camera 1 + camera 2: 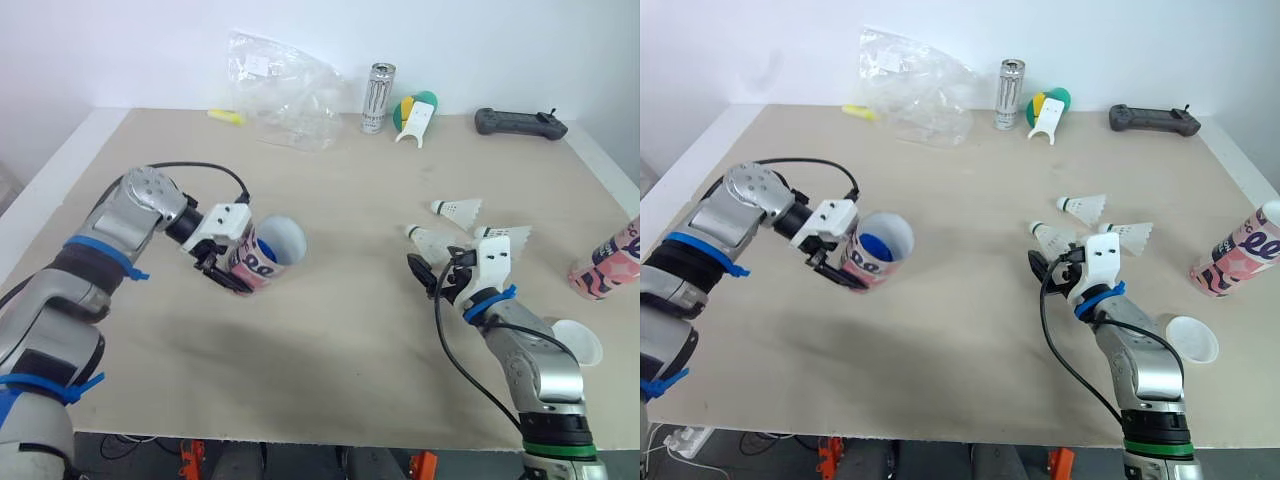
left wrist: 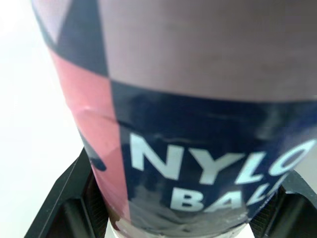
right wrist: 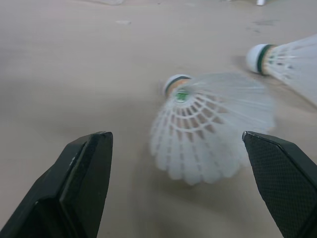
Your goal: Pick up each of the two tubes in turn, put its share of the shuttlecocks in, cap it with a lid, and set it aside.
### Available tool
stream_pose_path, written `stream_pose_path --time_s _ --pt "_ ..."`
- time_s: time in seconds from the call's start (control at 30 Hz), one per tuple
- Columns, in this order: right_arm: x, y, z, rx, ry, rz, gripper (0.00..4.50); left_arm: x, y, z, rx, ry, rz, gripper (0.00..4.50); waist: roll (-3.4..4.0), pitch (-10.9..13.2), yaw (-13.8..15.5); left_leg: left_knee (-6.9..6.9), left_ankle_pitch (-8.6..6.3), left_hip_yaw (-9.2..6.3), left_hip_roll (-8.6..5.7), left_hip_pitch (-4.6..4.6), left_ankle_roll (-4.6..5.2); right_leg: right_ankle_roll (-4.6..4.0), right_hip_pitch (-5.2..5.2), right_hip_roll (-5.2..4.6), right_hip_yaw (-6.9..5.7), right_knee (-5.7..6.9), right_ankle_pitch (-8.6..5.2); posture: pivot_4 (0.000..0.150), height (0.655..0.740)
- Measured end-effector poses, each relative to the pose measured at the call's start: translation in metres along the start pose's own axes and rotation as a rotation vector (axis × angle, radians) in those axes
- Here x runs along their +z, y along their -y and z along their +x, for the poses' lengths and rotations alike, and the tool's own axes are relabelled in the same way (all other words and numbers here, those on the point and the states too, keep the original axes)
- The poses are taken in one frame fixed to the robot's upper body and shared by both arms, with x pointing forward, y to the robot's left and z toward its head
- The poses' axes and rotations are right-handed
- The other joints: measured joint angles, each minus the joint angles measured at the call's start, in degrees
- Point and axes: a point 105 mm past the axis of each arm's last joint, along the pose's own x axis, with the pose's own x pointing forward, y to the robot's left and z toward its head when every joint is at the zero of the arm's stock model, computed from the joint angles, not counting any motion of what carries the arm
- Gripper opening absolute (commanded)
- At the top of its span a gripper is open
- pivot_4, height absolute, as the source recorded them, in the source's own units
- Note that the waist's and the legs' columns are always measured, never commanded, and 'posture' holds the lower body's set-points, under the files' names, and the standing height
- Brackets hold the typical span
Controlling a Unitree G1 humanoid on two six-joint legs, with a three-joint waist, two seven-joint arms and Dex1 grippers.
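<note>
Tabletop (image 1: pixel 340 345): left gripper (image 1: pixel 231 278) clamps tube (image 1: pixel 272 248); right gripper (image 1: pixel 428 272) spread

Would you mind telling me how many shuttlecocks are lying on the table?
3. The far shuttlecock lies farthest away; the middle shuttlecock just ahead of the open right gripper; the third shuttlecock just past that gripper's head. More may hide in the held tube or the other tube.

One tube (image 2: pixel 198 124) is patterned in pink, navy and grey with white lettering, its inside seemingly blue, the white shuttlecocks (image 3: pixel 208 124) carry a green band by the cork, and the other tube (image 1: pixel 1240 250) is pink with dark markings.
</note>
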Motion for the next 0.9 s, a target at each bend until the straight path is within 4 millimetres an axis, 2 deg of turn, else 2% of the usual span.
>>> stream_pose_path --time_s 0.17,0.23,0.37,0.47,0.53,0.77,0.83,0.9 --pt "0.003 -0.004 0.013 0.019 0.011 0.0 4.5 -0.003 0.009 -0.001 -0.026 -0.018 -0.019 3.24 0.0 0.0 -0.3 0.08 0.04 0.0 0.0 0.04 0.06 -0.07 -0.09 0.05 0.04 0.35 -0.06 0.15 0.74" --pt "0.004 -0.004 0.016 0.021 0.017 0.002 3.99 -0.003 0.01 -0.001 -0.032 -0.024 -0.02 3.18 0.0 0.0 -0.4 0.08 0.04 0.0 0.01 0.11 0.07 -0.13 -0.09 0.08 0.04 0.48 -0.13 0.15 0.74" --pt "-0.001 -0.003 0.017 0.025 0.005 0.001 2.44 -0.003 0.01 0.0 -0.035 -0.027 -0.033 3.18 0.02 0.0 -0.4 0.07 0.04 0.0 0.04 0.14 0.07 -0.16 -0.1 0.11 0.04 0.54 -0.16 0.15 0.74" --pt "-0.001 -0.003 0.017 0.034 0.007 -0.001 0.88 -0.003 0.01 0.0 -0.036 -0.025 -0.035 3.18 0.03 0.0 -0.4 0.07 0.04 0.0 0.04 0.14 0.07 -0.16 -0.1 0.11 0.04 0.54 -0.16 0.15 0.74" --pt "-0.001 -0.004 0.017 0.044 0.008 -0.002 0.05 -0.003 0.01 0.0 -0.037 -0.024 -0.038 3.18 0.03 0.0 -0.4 0.08 0.04 0.0 0.03 0.14 0.07 -0.16 -0.1 0.11 0.04 0.54 -0.16 0.15 0.74" --pt "0.002 -0.003 0.014 0.044 0.018 -0.012 0.05 -0.004 0.009 0.003 -0.04 -0.015 -0.05 3.18 0.09 -0.1 -0.3 0.09 0.04 0.0 0.01 0.13 0.07 -0.16 -0.09 0.09 0.04 0.54 -0.17 0.15 0.74" --pt "0.016 -0.007 0.006 0.1 0.024 -0.089 0.05 -0.004 0.008 0.004 -0.042 -0.01 -0.051 3.18 0.24 -0.1 -0.2 0.1 0.04 0.0 -0.05 0.11 0.07 -0.11 -0.09 0.04 0.06 0.55 -0.19 0.15 0.74" --pt "0.038 -0.024 -0.005 0.238 0.036 -0.212 0.05 -0.004 0.008 0.004 -0.044 -0.008 -0.055 3.18 0.3 -0.1 -0.2 0.1 0.04 0.0 -0.04 0.12 0.07 -0.05 -0.08 0.05 0.07 0.54 -0.23 0.15 0.74"
